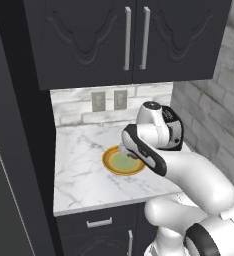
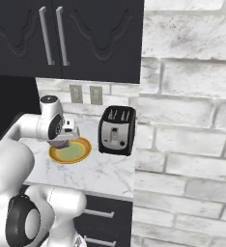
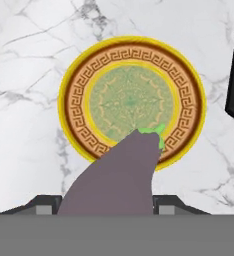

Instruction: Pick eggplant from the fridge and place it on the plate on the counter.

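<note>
Purple eggplant [image 3: 116, 175] sits clamped in the gripper [image 3: 106, 202] at lower centre of the hand view, above the plate [image 3: 69, 100] on the tabletop [image 3: 24, 75]; placing is in hand, so next lower and release. Right base view alone shows the whole toaster [image 2: 117, 130]

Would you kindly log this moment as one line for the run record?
phase: place | end effector: shut on eggplant, above plate | plate: on counter, bare | toaster: beside plate
</note>
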You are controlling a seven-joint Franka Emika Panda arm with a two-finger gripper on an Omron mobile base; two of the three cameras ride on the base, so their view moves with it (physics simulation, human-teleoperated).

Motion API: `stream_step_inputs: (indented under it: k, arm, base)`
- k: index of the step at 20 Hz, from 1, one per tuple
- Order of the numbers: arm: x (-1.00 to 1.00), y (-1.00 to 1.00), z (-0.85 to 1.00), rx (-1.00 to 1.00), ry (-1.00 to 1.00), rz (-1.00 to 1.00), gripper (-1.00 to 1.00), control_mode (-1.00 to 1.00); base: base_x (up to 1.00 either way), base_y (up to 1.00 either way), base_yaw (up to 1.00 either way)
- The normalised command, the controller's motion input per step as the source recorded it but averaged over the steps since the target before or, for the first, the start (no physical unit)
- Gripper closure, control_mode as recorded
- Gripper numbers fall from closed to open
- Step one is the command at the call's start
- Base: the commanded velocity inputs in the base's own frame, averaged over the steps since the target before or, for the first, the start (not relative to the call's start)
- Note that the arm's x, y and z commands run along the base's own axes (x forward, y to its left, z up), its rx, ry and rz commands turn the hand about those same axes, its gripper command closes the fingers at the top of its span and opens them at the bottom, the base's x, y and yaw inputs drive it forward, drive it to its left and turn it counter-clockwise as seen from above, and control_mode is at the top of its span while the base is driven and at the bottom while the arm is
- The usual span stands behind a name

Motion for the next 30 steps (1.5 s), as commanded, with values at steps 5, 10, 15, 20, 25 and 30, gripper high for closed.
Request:
stream_step_inputs:
  k: [5, 10, 15, 20, 25, 30]
  arm:
    - [0.45, 0.00, -0.08, 0.00, 0.00, 0.00, 1.00, -1.00]
    - [0.38, 0.00, -0.21, 0.00, 0.00, 0.00, 1.00, -1.00]
    - [0.38, 0.00, -0.35, 0.00, 0.01, 0.00, 1.00, -1.00]
    - [0.32, 0.00, -0.35, 0.00, 0.04, 0.00, 1.00, -1.00]
    - [0.23, 0.00, -0.25, 0.00, 0.06, 0.00, 1.00, -1.00]
    - [0.18, 0.00, -0.22, 0.00, 0.06, 0.00, 1.00, -1.00]
  base:
    - [0.00, 0.00, 0.00]
    - [0.00, 0.00, 0.00]
    - [0.00, 0.00, 0.00]
    - [0.00, 0.00, 0.00]
    - [0.00, 0.00, 0.00]
    - [0.00, 0.00, 0.00]
